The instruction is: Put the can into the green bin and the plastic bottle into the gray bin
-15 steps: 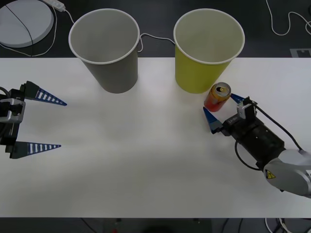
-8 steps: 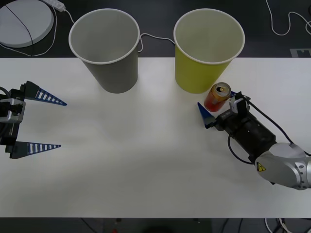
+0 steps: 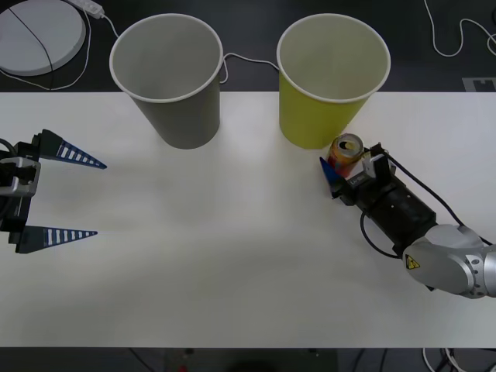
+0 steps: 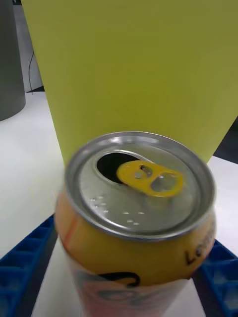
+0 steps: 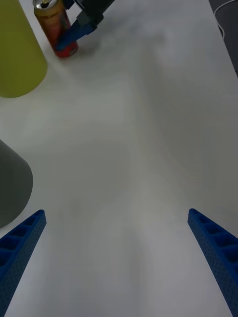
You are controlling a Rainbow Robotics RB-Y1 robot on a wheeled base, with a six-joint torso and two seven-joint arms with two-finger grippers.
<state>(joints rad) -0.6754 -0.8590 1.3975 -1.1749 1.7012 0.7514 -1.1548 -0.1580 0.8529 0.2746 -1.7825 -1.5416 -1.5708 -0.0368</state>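
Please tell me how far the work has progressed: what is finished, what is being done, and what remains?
Nothing is finished: the green bin and the gray bin look empty. In hand: the right pincer is closing on the can, which stands on the table beside the green bin. Left: lifting the can into the green bin. The left pincer waits open at the table's left.

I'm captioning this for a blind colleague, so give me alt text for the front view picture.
The right claw closes around the upright can on the white table, right beside the green bin. The gray bin stands to that bin's left, and the left claw waits open at the table's left edge.
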